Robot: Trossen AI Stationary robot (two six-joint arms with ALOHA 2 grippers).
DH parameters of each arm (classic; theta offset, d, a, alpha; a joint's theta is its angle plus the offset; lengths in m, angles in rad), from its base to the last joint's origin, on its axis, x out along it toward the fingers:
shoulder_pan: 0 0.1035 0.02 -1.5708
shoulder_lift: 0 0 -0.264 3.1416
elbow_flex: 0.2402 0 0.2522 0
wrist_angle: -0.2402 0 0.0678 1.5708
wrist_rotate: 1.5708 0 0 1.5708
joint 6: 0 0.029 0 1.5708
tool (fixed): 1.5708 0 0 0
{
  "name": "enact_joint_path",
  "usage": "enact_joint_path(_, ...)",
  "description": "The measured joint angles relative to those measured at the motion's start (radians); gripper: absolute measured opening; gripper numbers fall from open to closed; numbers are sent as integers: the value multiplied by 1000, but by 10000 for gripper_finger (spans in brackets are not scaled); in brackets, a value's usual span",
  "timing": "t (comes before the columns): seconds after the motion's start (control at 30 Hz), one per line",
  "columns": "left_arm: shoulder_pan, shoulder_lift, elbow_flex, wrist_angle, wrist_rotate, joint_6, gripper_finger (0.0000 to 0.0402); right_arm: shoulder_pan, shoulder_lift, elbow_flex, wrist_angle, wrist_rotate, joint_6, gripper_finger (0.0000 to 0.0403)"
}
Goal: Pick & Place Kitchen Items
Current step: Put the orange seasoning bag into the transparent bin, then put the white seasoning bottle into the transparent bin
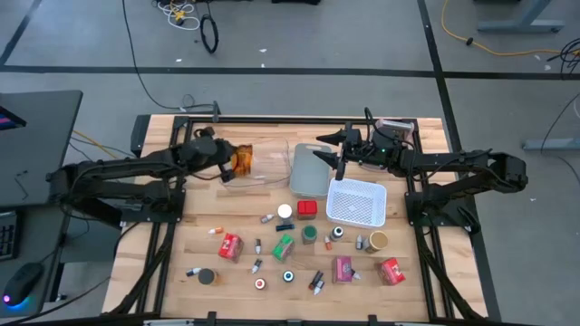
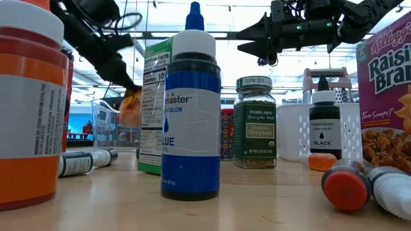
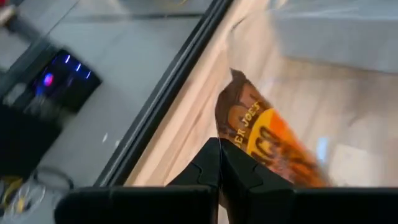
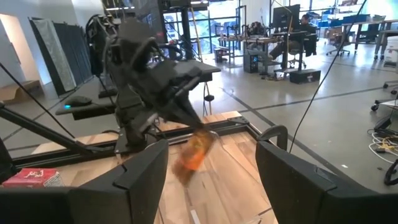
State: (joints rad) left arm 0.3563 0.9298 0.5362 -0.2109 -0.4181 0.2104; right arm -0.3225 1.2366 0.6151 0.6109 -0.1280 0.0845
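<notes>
An orange and brown packet (image 3: pixel 267 140) hangs in the air at the table's far left, over the clear bin (image 1: pixel 270 168). My left gripper (image 3: pixel 221 155) is shut on it; the packet (image 1: pixel 241 161) shows just right of that gripper (image 1: pixel 224 163) in the high view. My right gripper (image 1: pixel 328 152) hovers level and open above the grey bin (image 1: pixel 310 172), its fingers (image 4: pixel 146 171) pointing toward the left arm, with nothing between them. The other kitchen items lie spread over the near half of the table: a red box (image 1: pixel 229 246), a green box (image 1: pixel 284 245) and a jar (image 1: pixel 309 234). My left gripper pinches the packet at its edge (image 3: pixel 233 146) between the two shut fingers. The fingers slant downward from the table's left side. The packet is lifted clear and hangs tilted below and beyond the fingertips (image 2: pixel 130 106).
A white perforated bin (image 1: pixel 355 201) stands right of the grey bin. Close to the low camera stand a blue colour bottle (image 2: pixel 191 109), a spice jar (image 2: pixel 255 122), a black bottle (image 2: pixel 323 125) and a cereal box (image 2: pixel 385 96). More small bottles lie near the front edge.
</notes>
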Motion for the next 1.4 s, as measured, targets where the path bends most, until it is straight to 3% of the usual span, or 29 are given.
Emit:
enact_joint_path(0.27, 68, 134, 0, 2, -6, -51, 8, 0, 0, 0, 1, 0, -2, 252)
enact_joint_path(0.57, 80, 226, 0, 0, -21, -75, 57, 0, 0, 0, 1, 0, -2, 252)
enact_joint_path(0.8, 77, 228, 0, -3, -233, -53, 96, 0, 0, 0, 1, 16, 1, 252)
enact_joint_path(1.1, 47, 215, 19, -22, -250, -26, 141, 6, 0, 0, 2, -51, -11, 252)
enact_joint_path(1.4, 9, 107, 42, -43, -314, 1, 153, 87, 0, 0, 41, -75, -51, 252)
